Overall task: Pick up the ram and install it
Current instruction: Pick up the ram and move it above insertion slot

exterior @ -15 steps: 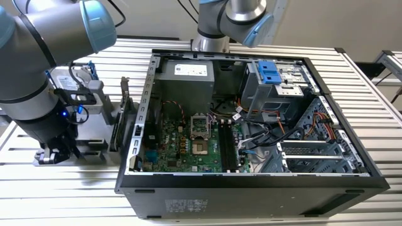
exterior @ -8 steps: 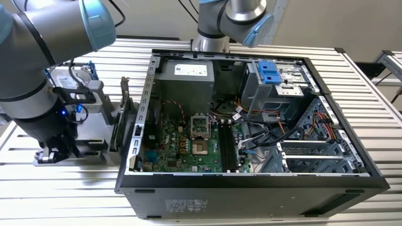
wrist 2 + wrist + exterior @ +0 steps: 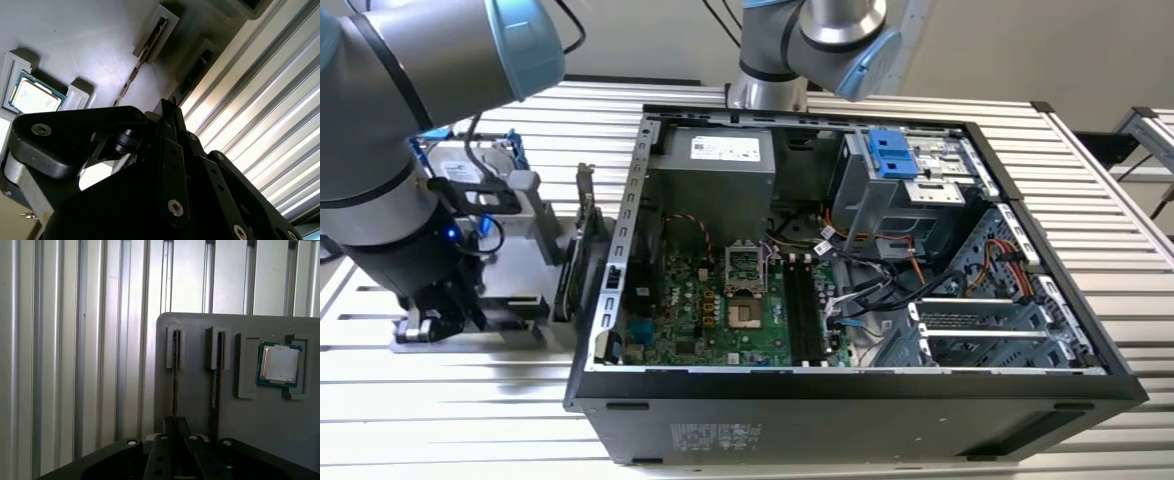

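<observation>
The ram [image 3: 175,372] stands on edge in a slot of the grey tray [image 3: 195,322], upright so it can be gripped. The pincer [image 3: 175,426] sits at its end; clenched or not, I cannot tell.

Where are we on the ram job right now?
Done: nothing visible yet; the ram stands edge-on in its slot in the grey tray. In hand: the claw is at one end of that stick, down at the tray beside the open computer case. Left: the stick is not yet lifted out, nor seated on the motherboard.
</observation>
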`<state>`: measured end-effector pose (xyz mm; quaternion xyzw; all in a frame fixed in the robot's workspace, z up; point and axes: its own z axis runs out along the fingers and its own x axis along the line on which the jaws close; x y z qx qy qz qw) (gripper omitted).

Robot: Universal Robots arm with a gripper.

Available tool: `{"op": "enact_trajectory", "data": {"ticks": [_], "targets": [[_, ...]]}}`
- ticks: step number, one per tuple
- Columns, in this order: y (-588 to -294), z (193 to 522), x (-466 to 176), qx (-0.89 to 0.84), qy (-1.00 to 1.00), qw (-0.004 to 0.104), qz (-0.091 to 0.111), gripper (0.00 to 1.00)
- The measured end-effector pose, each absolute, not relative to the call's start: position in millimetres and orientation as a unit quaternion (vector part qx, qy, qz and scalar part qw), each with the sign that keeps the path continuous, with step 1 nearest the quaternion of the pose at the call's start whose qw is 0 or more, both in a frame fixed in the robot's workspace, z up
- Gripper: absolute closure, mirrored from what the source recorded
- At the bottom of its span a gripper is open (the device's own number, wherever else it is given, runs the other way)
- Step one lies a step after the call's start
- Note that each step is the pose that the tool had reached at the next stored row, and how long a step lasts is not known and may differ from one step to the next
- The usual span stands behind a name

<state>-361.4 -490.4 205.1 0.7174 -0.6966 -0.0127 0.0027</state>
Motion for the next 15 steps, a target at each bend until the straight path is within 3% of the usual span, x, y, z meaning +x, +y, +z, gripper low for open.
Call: {"op": "enact_trajectory", "data": {"ticks": [15], "targets": [[-490,219,-361,0.717,-0.697,0.003,-0.013,1.00]]}}
